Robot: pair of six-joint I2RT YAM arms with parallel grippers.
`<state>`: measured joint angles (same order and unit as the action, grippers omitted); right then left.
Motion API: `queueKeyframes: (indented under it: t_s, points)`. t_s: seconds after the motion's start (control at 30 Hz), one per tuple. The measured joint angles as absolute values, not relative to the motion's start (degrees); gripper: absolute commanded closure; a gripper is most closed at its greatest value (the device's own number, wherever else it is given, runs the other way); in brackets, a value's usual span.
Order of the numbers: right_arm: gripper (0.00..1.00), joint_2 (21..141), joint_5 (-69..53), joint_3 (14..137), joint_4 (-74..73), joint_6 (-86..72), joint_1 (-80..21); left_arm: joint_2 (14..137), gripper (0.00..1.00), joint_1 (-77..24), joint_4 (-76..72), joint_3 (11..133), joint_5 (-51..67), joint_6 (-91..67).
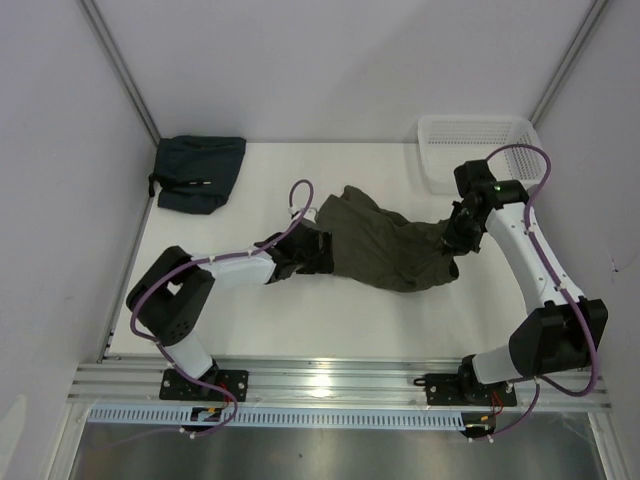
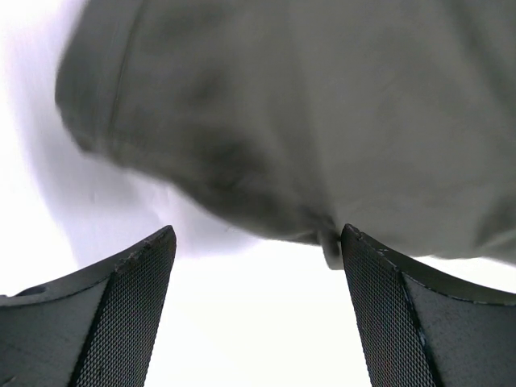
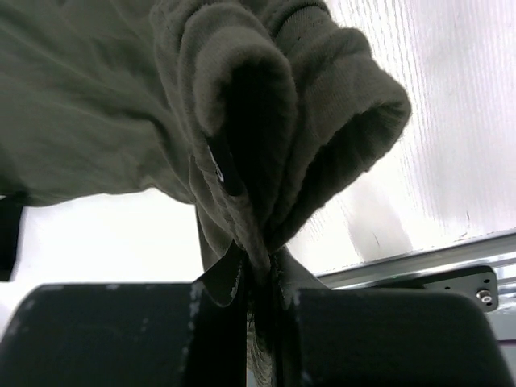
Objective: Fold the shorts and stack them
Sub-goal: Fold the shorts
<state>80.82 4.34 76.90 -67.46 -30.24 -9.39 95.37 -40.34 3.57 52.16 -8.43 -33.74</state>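
The olive-green shorts (image 1: 385, 245) lie crumpled across the middle of the white table. My right gripper (image 1: 453, 243) is shut on their right end; in the right wrist view the bunched cloth (image 3: 266, 137) is pinched between the closed jaws (image 3: 262, 278). My left gripper (image 1: 322, 248) is at the shorts' left edge, low over the table. Its fingers (image 2: 129, 298) stand wide open, with the cloth (image 2: 322, 121) just ahead of the tips and only bare table between them.
A folded dark blue-green garment (image 1: 198, 172) lies at the back left corner. A white plastic basket (image 1: 478, 148) stands at the back right, close behind the right arm. Grey walls close in both sides.
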Motion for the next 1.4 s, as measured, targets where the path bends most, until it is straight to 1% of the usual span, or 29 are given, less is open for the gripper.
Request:
queueKeyframes:
  t_s: [0.17, 0.4, 0.7, 0.9, 1.13, 1.4]
  points:
    - [1.00, 86.1, 5.2, 84.2, -70.1, -28.6, -10.5, 96.2, 0.15, -41.8, 2.7, 49.9, -9.3, -34.7]
    - [1.00, 94.5, 6.5, 91.0, -71.2, -28.5, -15.1, 96.3, 0.15, -44.0, 0.5, 48.8, -10.6, -35.6]
    - [1.00, 105.8, 7.3, 106.1, -73.1, -31.0, -21.4, 96.3, 0.15, -47.0, -2.7, 47.5, -11.9, -36.6]
    - [1.00, 113.0, 7.2, 116.3, -73.2, -32.6, -26.1, 96.3, 0.15, -47.3, -3.9, 46.9, -11.9, -37.1]
    - [1.00, 114.3, 7.3, 116.8, -72.9, -32.7, -28.0, 94.5, 0.15, -47.3, -4.0, 45.3, -11.6, -37.4]
    - [1.00, 107.2, 7.1, 104.3, -70.1, -30.8, -27.1, 83.7, 0.15, -46.4, 4.1, 44.3, -11.1, -37.5]
